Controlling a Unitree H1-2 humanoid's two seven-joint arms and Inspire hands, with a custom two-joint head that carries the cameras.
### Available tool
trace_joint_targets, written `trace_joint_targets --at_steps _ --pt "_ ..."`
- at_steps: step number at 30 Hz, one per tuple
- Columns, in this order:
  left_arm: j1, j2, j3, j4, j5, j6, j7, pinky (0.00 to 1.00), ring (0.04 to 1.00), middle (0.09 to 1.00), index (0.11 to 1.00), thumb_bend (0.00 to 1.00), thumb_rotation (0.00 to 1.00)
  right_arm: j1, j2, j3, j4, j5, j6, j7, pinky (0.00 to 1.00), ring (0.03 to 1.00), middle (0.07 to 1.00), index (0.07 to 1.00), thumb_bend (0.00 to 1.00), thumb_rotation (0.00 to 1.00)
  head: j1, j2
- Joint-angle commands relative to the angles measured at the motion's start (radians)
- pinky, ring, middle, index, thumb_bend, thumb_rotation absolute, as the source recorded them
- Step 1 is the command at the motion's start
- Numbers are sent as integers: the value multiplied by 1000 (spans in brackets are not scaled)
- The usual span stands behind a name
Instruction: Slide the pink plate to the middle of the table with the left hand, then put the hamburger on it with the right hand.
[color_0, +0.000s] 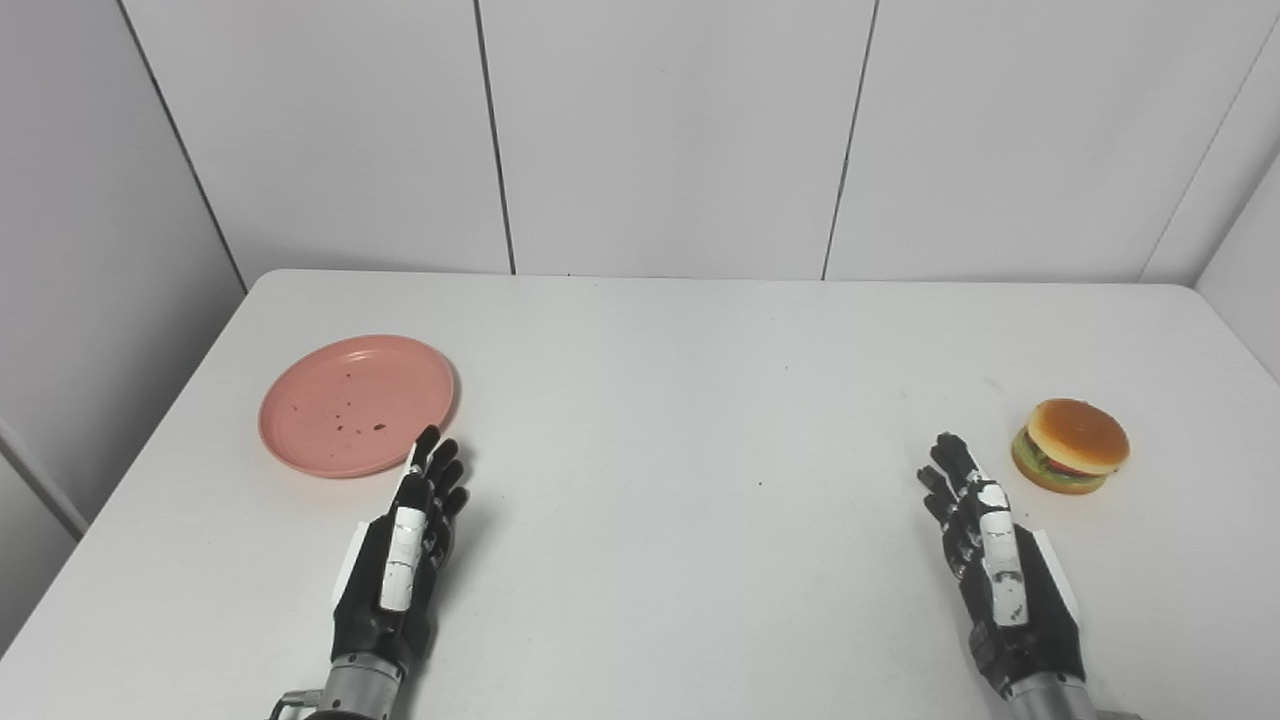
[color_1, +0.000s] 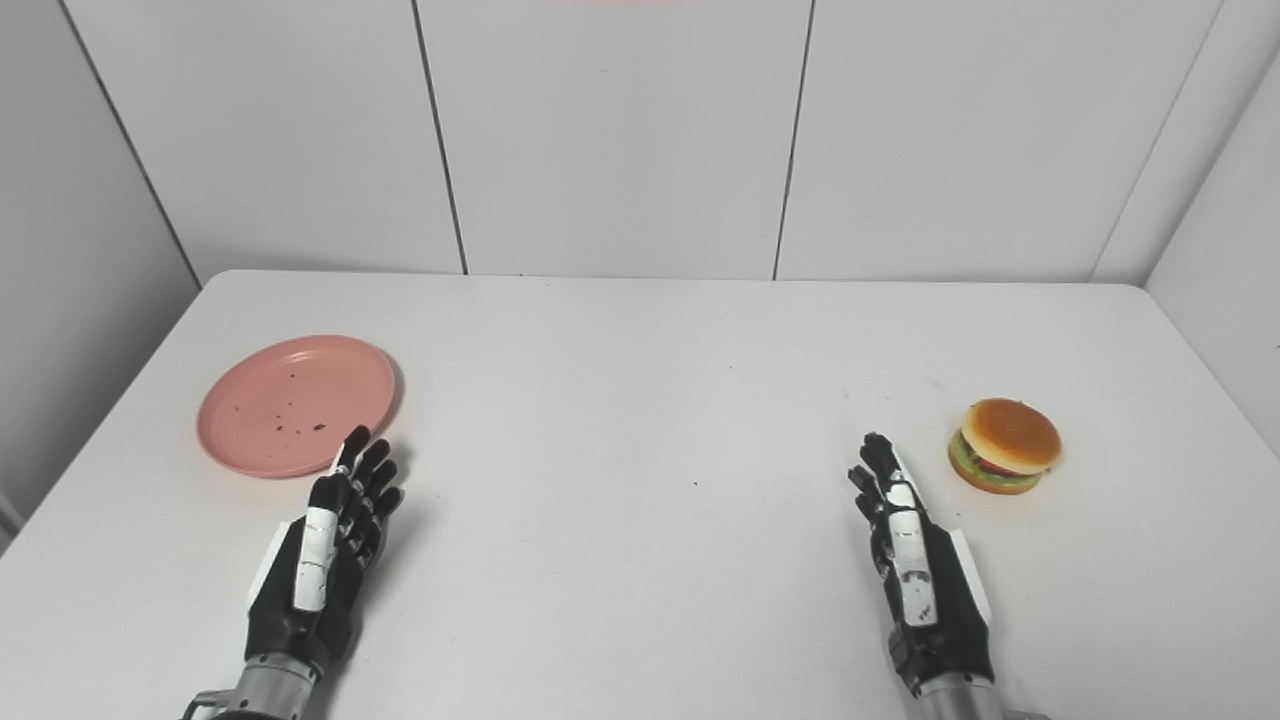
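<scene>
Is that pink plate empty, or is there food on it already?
Empty of food: the pink plate holds only a few dark specks, and the hamburger sits far right on the table.

Black left robot hand (color_0: 405, 560) and right robot hand (color_0: 1000, 565) (white back panels), silver metal wrists

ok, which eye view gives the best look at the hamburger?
The left eye view: the toy hamburger with tan bun and green lettuce looks slightly larger and is unobstructed. The right eye view shows the same burger whole, a little smaller and further from the frame edge.
</scene>
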Motion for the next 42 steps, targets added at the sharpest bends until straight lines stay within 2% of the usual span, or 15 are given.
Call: trace_joint_targets --at_steps 1,34,39,42 --pt "-8 31 -4 -21 4 -30 -7 1000 1000 1000 1000 984 904 -23 4 -3 -22 8 -15 4 998 953 969 944 832 1000 2 0" --pt "-6 36 -5 -31 4 -17 -9 1000 1000 1000 1000 985 906 -20 8 -4 -40 29 17 -3 989 945 967 944 833 1000 2 4" --pt "-5 34 -8 -24 3 -23 -10 1000 1000 1000 1000 984 905 -19 6 -4 -34 29 13 -3 989 945 964 941 834 1000 14 -11" --pt "1 28 -13 -17 15 -35 -6 1000 1000 1000 1000 975 905 -16 -2 -5 -23 26 2 1 990 948 968 943 839 1000 52 -44"
